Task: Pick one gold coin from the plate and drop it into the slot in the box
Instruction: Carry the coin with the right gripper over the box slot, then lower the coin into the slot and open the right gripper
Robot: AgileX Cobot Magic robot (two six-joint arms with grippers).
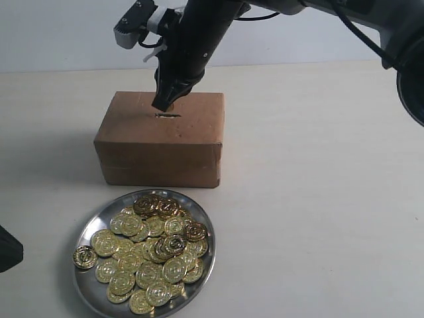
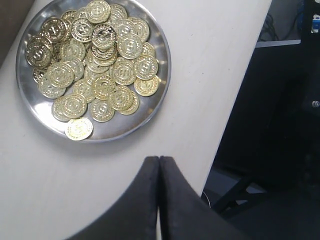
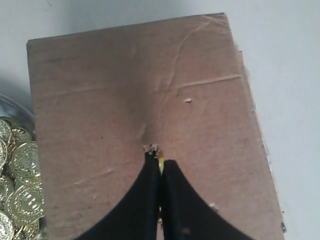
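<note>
The brown cardboard box (image 1: 159,140) stands behind the silver plate (image 1: 85,233), which is heaped with gold coins (image 1: 149,252). My right gripper (image 1: 163,105) hangs just above the slot (image 1: 167,116) in the box top, shut on one gold coin (image 3: 160,163) held edge-on; only a thin yellow sliver shows between the fingers. In the right wrist view the slot's ragged end (image 3: 151,148) peeks out just past the fingertips. My left gripper (image 2: 159,161) is shut and holds nothing, near the table edge beside the plate (image 2: 160,45).
The table's edge (image 2: 235,100) drops off close to the left gripper, with dark floor and frame parts beyond. One coin (image 1: 84,256) sits on the plate's rim. Bare tabletop lies to the right of the box.
</note>
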